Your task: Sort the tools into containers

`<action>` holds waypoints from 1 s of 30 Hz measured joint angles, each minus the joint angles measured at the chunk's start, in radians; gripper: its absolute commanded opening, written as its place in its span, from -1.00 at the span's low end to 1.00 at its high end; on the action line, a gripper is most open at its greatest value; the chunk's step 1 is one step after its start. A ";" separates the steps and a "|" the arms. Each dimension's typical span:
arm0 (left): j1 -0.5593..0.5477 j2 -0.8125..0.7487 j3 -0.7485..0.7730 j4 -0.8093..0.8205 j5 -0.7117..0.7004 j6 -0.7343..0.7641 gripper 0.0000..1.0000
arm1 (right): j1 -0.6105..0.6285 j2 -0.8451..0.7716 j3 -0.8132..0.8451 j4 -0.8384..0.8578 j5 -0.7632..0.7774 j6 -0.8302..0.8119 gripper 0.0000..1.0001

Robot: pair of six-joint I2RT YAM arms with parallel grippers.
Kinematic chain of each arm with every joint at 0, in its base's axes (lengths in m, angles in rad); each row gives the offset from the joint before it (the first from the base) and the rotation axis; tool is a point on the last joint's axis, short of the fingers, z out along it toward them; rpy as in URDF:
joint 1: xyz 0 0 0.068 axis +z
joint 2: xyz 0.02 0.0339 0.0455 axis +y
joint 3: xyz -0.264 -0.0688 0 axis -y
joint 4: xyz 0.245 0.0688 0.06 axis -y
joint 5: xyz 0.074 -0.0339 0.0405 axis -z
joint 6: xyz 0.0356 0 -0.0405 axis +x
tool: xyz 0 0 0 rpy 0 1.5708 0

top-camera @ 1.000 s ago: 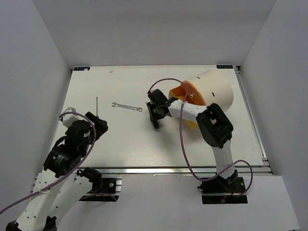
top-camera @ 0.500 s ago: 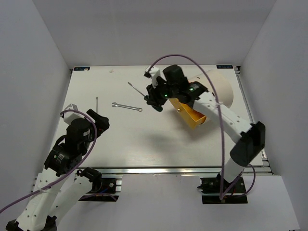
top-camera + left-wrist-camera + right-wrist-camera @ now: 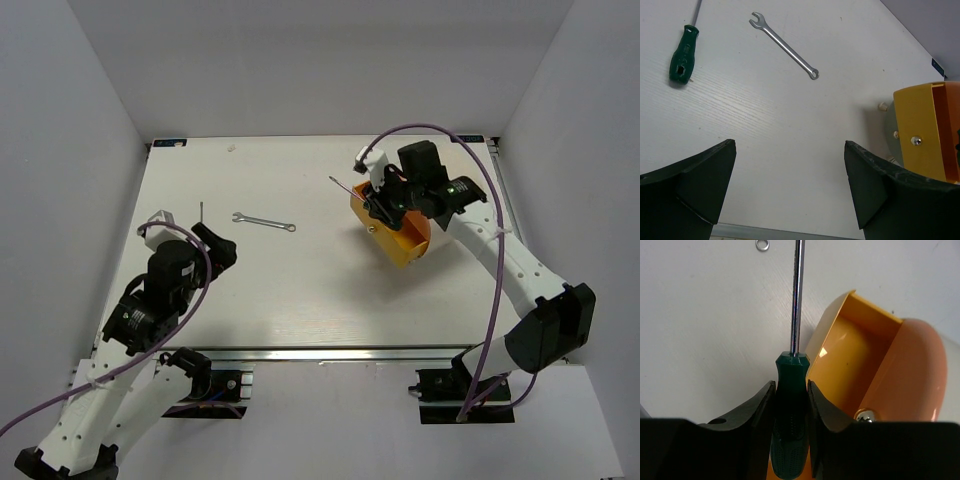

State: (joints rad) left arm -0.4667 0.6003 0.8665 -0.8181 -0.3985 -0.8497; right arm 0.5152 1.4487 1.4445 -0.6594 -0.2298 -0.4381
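Screwdriver [image 3: 789, 440] sits clamped in right pincer [image 3: 790, 390], its handle plain only in that wrist view; left pincer [image 3: 789, 150] gapes wide.

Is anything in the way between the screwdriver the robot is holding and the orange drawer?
Nothing visible. The right gripper holds the screwdriver at the edge of the open orange drawer, with no object between them.

Top external: high, behind arm bases [image 3: 205, 380], looking down on whole counter [image 3: 300, 300]. Left wrist: low, near, facing out across it; shares wrench [image 3: 785, 46] and yellow compartment [image 3: 915, 130] with top view. Right wrist: very close, looking along screwdriver [image 3: 790, 395] shaft.
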 measured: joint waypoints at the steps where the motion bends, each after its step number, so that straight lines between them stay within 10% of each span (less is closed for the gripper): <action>1: 0.000 0.005 0.000 0.004 0.003 0.003 0.96 | -0.001 -0.004 -0.016 -0.001 0.011 -0.002 -1.00; 11: 0.000 0.017 -0.002 0.023 0.023 0.017 0.96 | -0.005 -0.088 -0.157 0.029 0.191 0.012 -0.96; 14: 0.000 0.018 -0.002 0.030 0.026 0.019 0.96 | -0.005 -0.098 -0.173 0.039 0.224 0.012 -0.44; 20: 0.000 0.032 -0.003 0.037 0.030 0.027 0.96 | -0.005 -0.104 -0.185 0.051 0.247 0.014 -0.09; 28: 0.000 0.087 -0.002 0.040 0.036 0.050 0.93 | -0.005 -0.126 -0.185 0.058 0.227 0.014 -0.21; 30: 0.000 0.116 0.009 0.031 0.027 0.058 0.61 | -0.005 -0.138 -0.182 0.053 0.170 -0.005 -0.42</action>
State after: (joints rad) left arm -0.4667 0.7166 0.8757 -0.7868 -0.3710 -0.7921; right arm 0.5102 1.3106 1.2621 -0.6067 -0.0601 -0.4435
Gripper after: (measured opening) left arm 0.956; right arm 0.357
